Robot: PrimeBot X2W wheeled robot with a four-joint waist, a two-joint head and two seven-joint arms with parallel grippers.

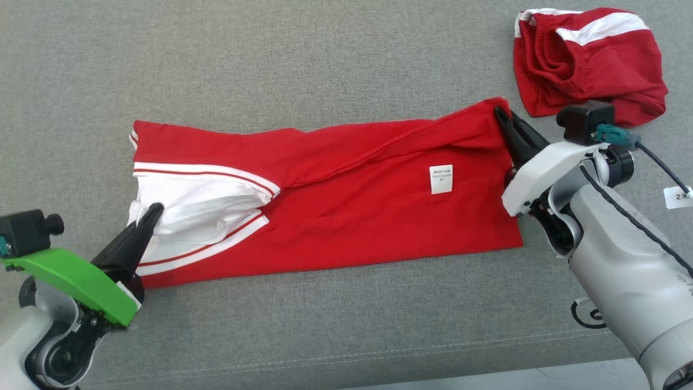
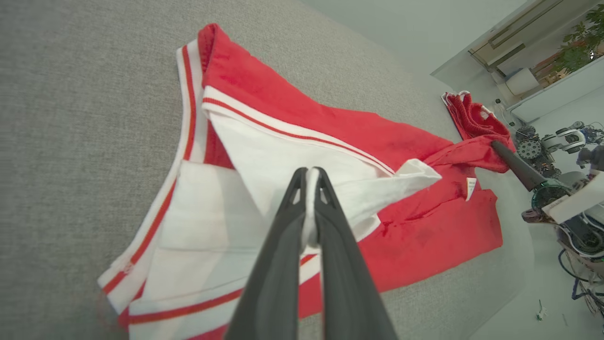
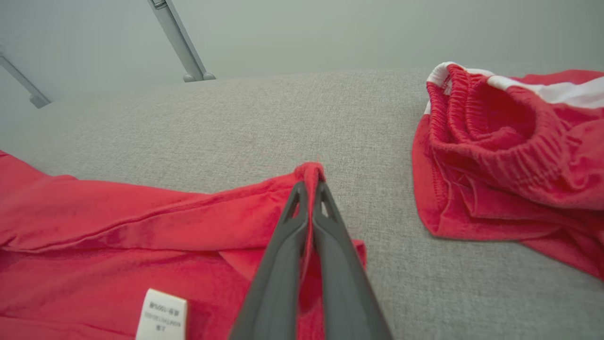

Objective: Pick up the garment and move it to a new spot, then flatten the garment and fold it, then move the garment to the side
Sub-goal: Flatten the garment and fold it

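Note:
The garment (image 1: 335, 206) is a red shirt with white sleeves and red-striped trim, spread lengthwise across the grey cushion, a white label on its red body. My left gripper (image 1: 153, 211) is shut on the white sleeve fabric at the garment's left end; the left wrist view shows white cloth pinched between the fingertips (image 2: 310, 177). My right gripper (image 1: 499, 112) is shut on the red far-right corner of the garment (image 3: 141, 222), with a fold of red cloth pinched at the tips (image 3: 310, 182) and lifted slightly off the cushion.
A second red garment (image 1: 590, 59) with white stripes and an elastic waistband lies bunched at the back right, close to my right wrist. The grey cushion (image 1: 325, 65) extends behind and in front; its front edge runs along the bottom right.

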